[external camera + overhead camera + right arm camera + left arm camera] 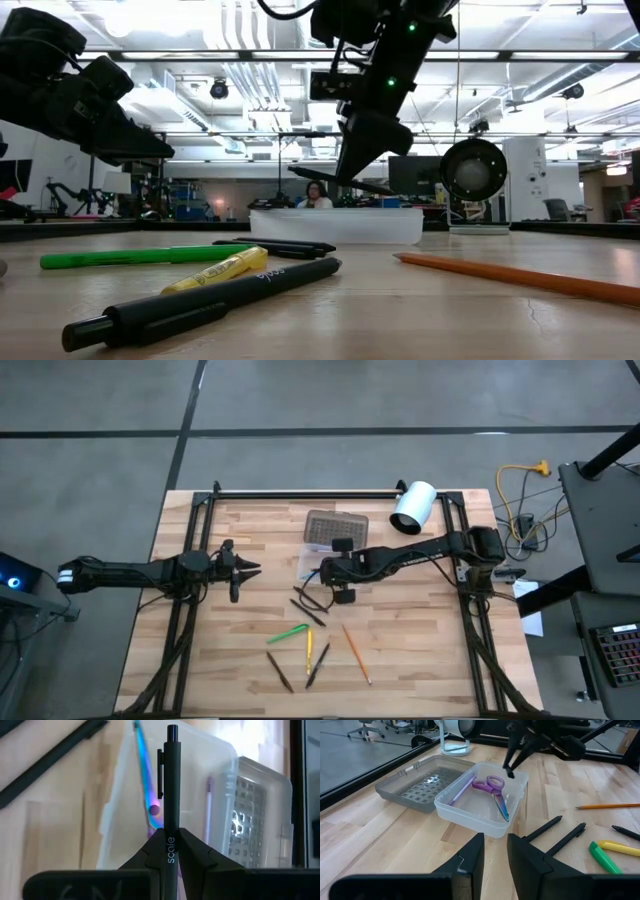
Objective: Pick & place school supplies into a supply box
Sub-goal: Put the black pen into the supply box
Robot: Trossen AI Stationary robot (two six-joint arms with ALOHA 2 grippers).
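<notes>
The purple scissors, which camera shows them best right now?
The left wrist view: the purple scissors lie in plain sight inside the open supply box. The right wrist view shows only their blades and pivot behind the black pen held by the right gripper. In the high and low views they cannot be made out.

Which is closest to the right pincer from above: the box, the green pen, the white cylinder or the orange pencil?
From the right pincer:
1. Supply box, right beside it.
2. Green pen, toward the table's front.
3. Orange pencil, front too, about as far: too close to call.
4. White cylinder, back corner.

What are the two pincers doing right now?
Left pincer: slightly open, holding nothing.
Right pincer: closed on a thin black plastic pen.
</notes>
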